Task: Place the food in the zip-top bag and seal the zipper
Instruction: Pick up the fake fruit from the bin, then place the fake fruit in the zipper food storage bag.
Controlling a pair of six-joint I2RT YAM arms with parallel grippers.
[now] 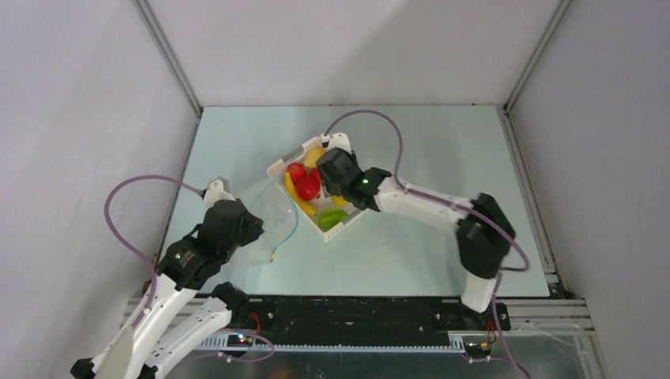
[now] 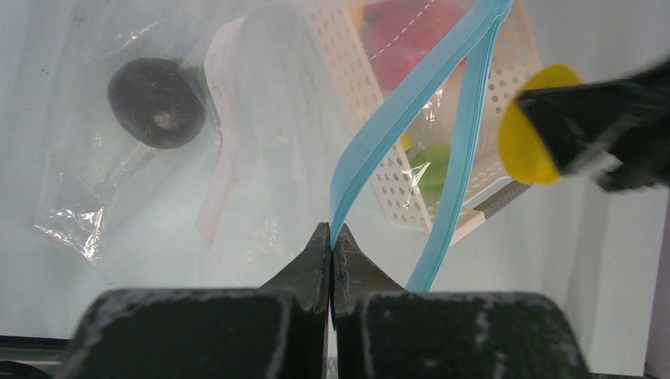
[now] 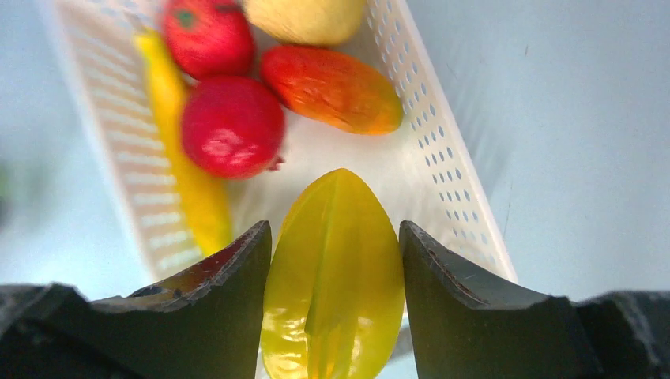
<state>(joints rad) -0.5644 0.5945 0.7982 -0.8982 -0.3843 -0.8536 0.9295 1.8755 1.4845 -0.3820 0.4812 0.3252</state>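
Blue zipper (image 2: 379,134) is pinched between the fully closed jaws of the left tool (image 2: 331,233), at the near left of the desk (image 1: 427,158). Its two strips stand parted. The bag (image 2: 118,205) lies just beyond, and a dark oval fruit shows through its film. Farther off, at mid-desk, the right tool (image 3: 334,229) grips a ridged yellow piece (image 3: 336,284) over the basket (image 3: 450,158). Two apples (image 3: 233,126), a banana (image 3: 186,158), a mango (image 3: 332,87) and a lemon (image 3: 304,16) lie in the basket.

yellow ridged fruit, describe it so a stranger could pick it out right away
Start at the white slotted basket mid-table; the right gripper hangs over it. The fruit piece pinched between its fingers is the one: yellow like the banana and lemon, but pointed, with lengthwise ridges.
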